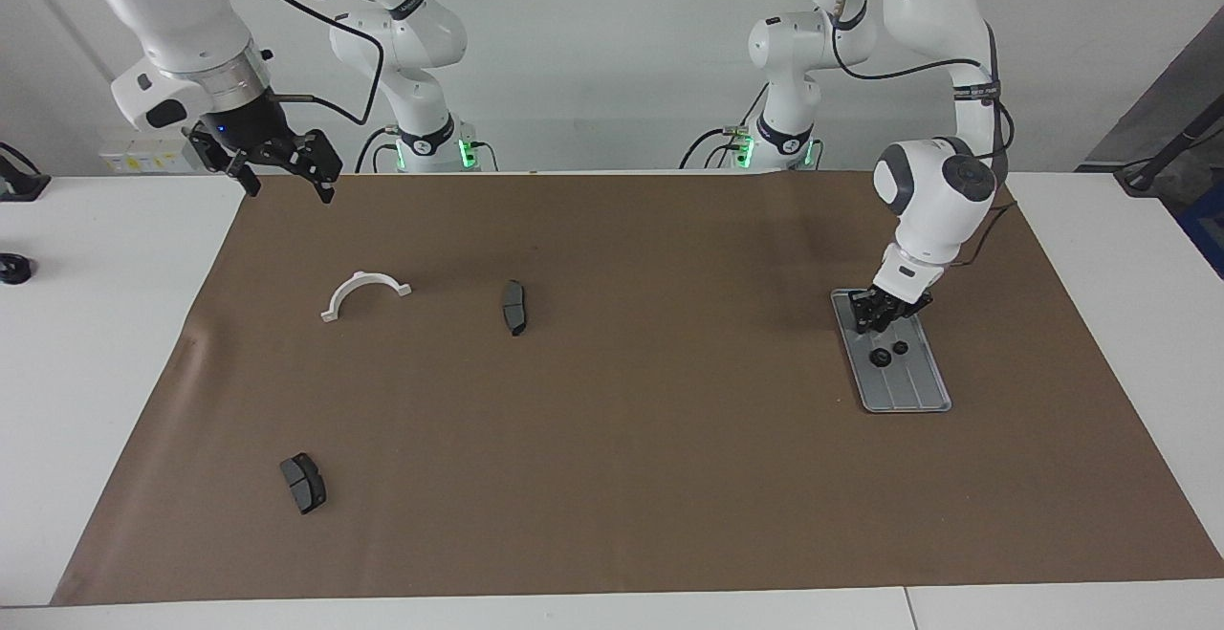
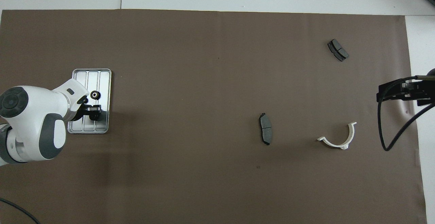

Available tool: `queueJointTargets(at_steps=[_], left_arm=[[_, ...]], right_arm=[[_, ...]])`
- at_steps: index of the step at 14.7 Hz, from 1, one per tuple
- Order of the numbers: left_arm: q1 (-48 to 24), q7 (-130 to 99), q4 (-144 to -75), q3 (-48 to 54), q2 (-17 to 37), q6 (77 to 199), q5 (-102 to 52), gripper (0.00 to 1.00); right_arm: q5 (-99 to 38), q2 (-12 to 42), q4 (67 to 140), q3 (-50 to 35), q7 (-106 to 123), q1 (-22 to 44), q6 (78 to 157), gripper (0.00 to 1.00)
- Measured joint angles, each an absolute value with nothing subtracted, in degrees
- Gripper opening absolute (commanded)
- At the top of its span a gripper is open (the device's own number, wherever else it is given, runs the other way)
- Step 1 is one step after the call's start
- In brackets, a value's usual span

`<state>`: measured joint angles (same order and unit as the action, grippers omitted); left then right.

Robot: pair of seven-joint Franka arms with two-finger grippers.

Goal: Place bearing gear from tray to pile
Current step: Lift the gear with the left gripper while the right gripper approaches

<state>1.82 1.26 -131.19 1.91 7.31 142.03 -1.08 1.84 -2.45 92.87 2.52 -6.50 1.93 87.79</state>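
Two bearing gears [image 1: 878, 357] sit loose in tray [image 1: 918, 391], right of centre; left end effector [image 1: 872, 322] pinches third bearing gear [image 2: 96, 114], and a shallow grip could slip on lift. Right end effector [image 1: 285, 171] waits open, upper corner.

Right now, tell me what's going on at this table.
The left gripper is down in the tray, closing around one small black gear at the end nearest the robots. Two more gears lie loose in the tray. No gear is out on the paper yet. The right gripper waits open, raised over the mat's corner.
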Motion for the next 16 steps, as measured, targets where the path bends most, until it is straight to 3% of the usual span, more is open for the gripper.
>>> queueJointTargets(at_steps=[1, 2, 6, 10, 16], left_arm=[[1.8, 1.3, -131.2, 1.9, 7.3, 141.7, -1.1, 0.02], [1.8, 1.3, -131.0, 1.9, 7.3, 141.3, -1.1, 0.00], [1.8, 1.3, -130.5, 2.0, 6.9, 140.2, -1.1, 0.00], [0.9, 0.1, -125.6, 2.8, 6.2, 134.9, -1.1, 0.00], [-11.8, -14.5, -122.9, 3.2, 6.2, 134.4, -1.1, 0.00]], right_arm=[[1.8, -2.5, 92.9, 2.5, -6.5, 1.9, 87.8, 1.00], [1.8, -2.5, 92.9, 2.5, -6.5, 1.9, 87.8, 1.00], [1.8, -2.5, 92.9, 2.5, -6.5, 1.9, 87.8, 1.00], [1.8, -2.5, 92.9, 2.5, -6.5, 1.9, 87.8, 1.00], [1.8, -2.5, 92.9, 2.5, -6.4, 1.9, 87.8, 1.00]])
